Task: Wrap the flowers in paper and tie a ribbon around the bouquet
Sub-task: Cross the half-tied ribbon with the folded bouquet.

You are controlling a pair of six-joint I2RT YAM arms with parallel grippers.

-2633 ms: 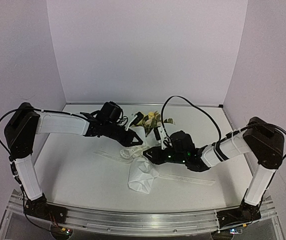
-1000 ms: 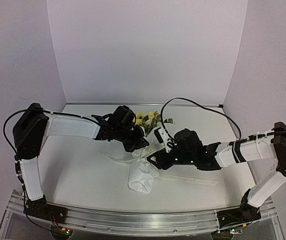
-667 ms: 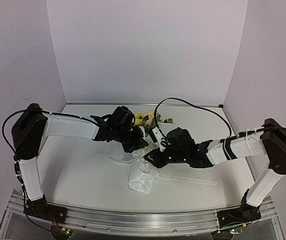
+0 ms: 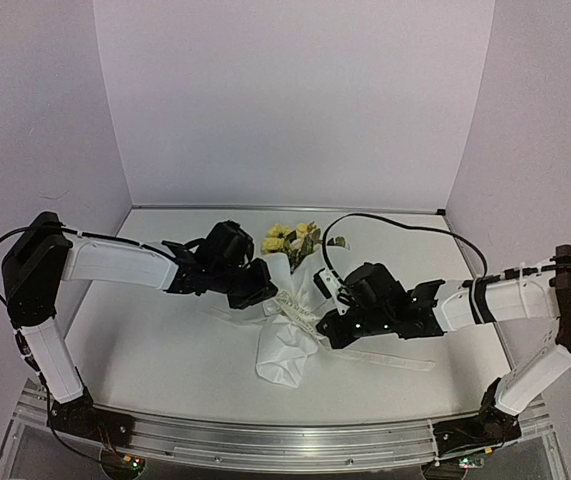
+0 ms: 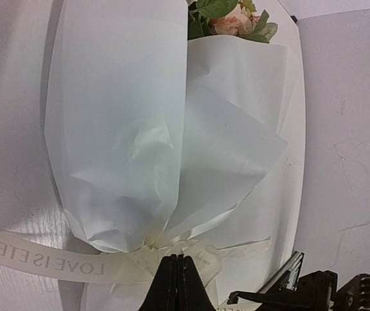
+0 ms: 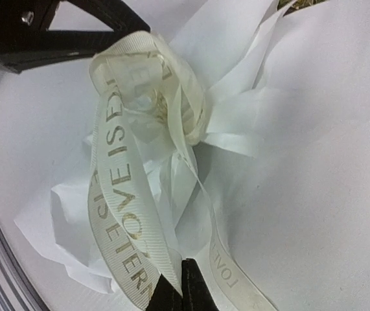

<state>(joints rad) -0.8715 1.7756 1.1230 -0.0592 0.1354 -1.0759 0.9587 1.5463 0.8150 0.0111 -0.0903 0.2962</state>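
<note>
Left gripper (image 4: 263,285), seen from above, is pinched tight on the ribbon (image 4: 300,308); my right gripper (image 4: 327,325) is clamped on it too. Between them the bouquet (image 4: 285,350) lies on the white table (image 4: 145,340), with the flowers (image 4: 290,240) showing at its far end. On my left wrist view, closed fingers meet at the knot, and smooth folded paper (image 5: 120,129) fans out into a cone holding the blooms. On my right wrist view, ribbed cream ribbon with lettering loops over crinkled paper, one strand nipped between closed fingers
</note>
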